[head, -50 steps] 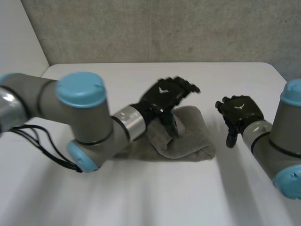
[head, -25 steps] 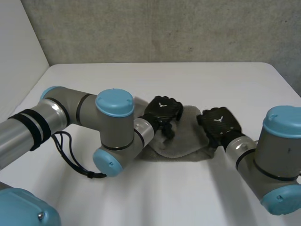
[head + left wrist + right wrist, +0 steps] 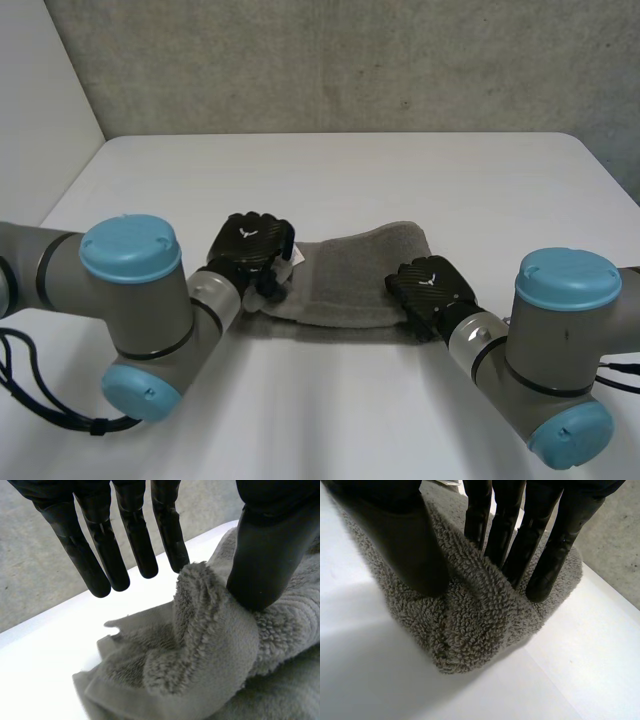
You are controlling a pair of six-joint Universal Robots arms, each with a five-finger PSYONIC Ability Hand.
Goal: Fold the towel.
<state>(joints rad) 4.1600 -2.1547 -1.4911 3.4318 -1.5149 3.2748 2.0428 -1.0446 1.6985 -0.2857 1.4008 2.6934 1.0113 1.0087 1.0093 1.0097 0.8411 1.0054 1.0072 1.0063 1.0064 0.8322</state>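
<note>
Grey towel point(image 3: 350, 275) lay between my hands, left hand point(image 3: 250, 243) at its 9 o'clock end, right hand point(image 3: 430, 288) at 4 o'clock. Wrist views showed what the head view hid: each hand pinching a terry ridge. White table point(image 3: 480, 190) lay beneath, concrete wall point(image 3: 350, 60) at 12 o'clock.

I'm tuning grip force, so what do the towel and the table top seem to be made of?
Towel: grey terry cloth, probably cotton, judging by its fuzzy looped pile and soft bunched folds. Table: smooth white top with a faint sheen, perhaps laminate; its exact material is unclear.
</note>
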